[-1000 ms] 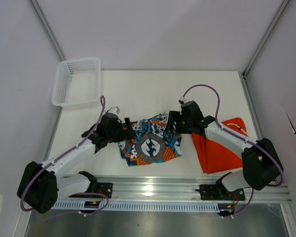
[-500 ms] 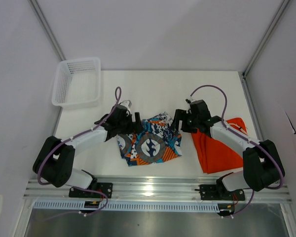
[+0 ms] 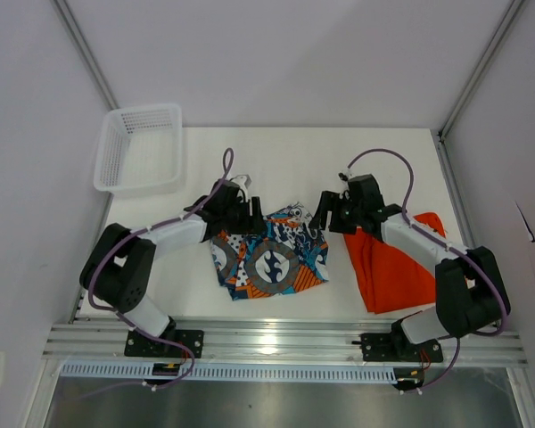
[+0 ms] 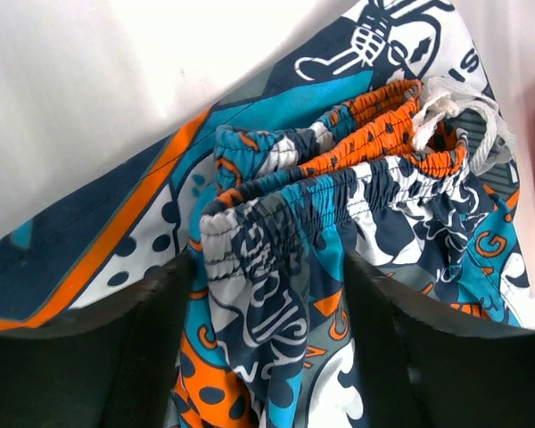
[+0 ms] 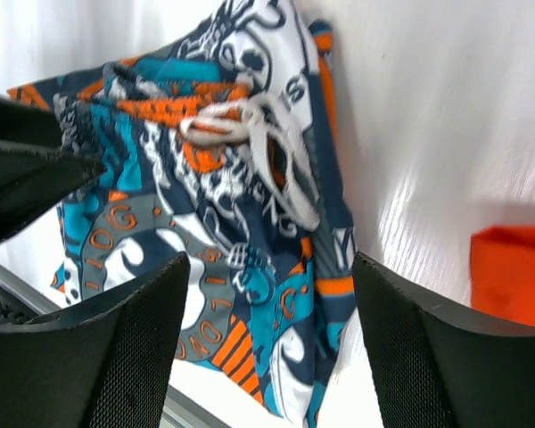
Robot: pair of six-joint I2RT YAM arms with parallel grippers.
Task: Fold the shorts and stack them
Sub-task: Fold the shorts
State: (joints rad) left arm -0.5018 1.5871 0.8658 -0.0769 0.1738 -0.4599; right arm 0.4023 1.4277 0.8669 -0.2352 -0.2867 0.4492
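Note:
The patterned shorts point(image 3: 272, 254) lie flat at the table's middle, with their elastic waistband point(image 4: 339, 178) and white drawstring point(image 4: 455, 116) bunched at the far edge. My left gripper point(image 3: 248, 214) is at their far left corner. In the left wrist view it point(image 4: 267, 357) is open, with a fold of waistband fabric standing between its fingers point(image 4: 116, 348). My right gripper point(image 3: 325, 214) hangs open over the far right edge, the patterned shorts point(image 5: 250, 267) showing in its gap point(image 5: 267, 357). The plain orange shorts point(image 3: 397, 267) lie to the right, partly under the right arm.
A white mesh basket point(image 3: 138, 147) stands at the far left corner of the table. The metal rail point(image 3: 276, 343) with the arm bases runs along the near edge. Bare white tabletop point(image 3: 285, 160) lies beyond the shorts.
My left gripper moved right and farther back, to the patterned shorts' far left corner, its jaws narrowing around the waistband. The right gripper shifted slightly back, its jaws narrowing a little.

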